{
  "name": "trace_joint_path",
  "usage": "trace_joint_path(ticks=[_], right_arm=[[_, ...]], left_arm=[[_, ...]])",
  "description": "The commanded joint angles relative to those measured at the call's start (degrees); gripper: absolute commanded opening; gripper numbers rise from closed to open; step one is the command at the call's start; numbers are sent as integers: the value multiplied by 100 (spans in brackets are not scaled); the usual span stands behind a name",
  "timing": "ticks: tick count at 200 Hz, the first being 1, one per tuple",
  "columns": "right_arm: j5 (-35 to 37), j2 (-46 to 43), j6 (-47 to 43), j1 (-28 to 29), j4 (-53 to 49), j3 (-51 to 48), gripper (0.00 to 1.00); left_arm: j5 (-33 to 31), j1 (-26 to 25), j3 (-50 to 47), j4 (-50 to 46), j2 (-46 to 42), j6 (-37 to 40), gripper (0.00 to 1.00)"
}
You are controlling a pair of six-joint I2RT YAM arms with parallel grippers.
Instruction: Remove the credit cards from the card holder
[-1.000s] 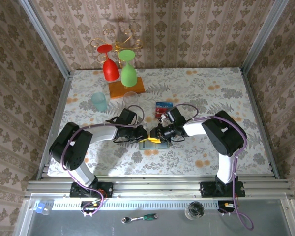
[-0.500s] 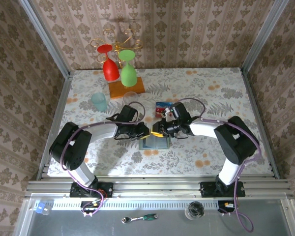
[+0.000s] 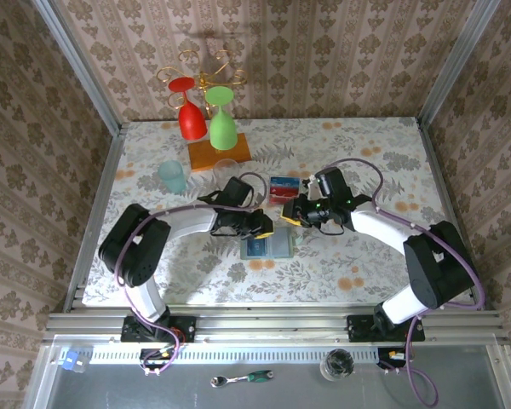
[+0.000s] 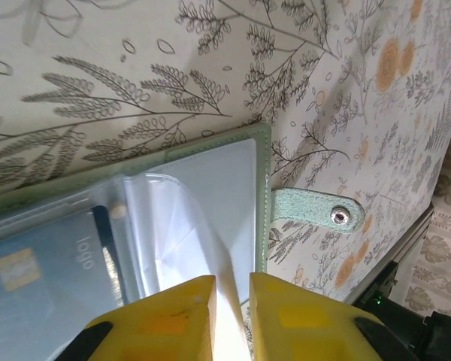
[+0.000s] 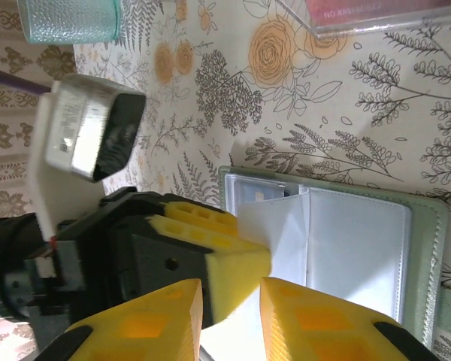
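Observation:
The pale green card holder lies open on the table, its snap strap sticking out from the edge. My left gripper is slightly open around one clear sleeve page and holds it up like a tent. A bluish card sits in a pocket under the sleeves. My right gripper hovers over the holder's far edge with its jaws a little apart, close beside the left finger. Red and blue credit cards lie just beyond, one red card under clear plastic.
A teal cup and a clear glass stand at the back left. Behind them is a wooden base with a rack holding red and green glasses. The left wrist's camera housing sits close to my right gripper.
My right gripper has moved up and to the right, and is now over the holder's far edge near the loose cards. The left gripper has shifted right with the sleeve.

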Motion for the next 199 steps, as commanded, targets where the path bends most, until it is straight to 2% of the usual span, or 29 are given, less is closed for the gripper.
trace_joint_path(ticks=[1, 28, 33, 63, 112, 199], right_arm=[[163, -209, -108, -54, -209, -120, 27], [180, -304, -126, -82, -252, -155, 28], [180, -314, -132, -85, -270, -161, 28], [189, -387, -143, -105, -314, -186, 31], [158, -384, -122, -112, -312, -225, 31], [0, 141, 162, 92, 29, -167, 30]], left_arm=[[229, -78, 312, -146, 196, 137, 22], [269, -164, 548, -126, 471, 151, 32], [454, -174, 583, -128, 509, 162, 34], [546, -233, 774, -161, 769, 191, 39], [543, -244, 765, -137, 834, 182, 40], [61, 124, -171, 400, -175, -74, 38]])
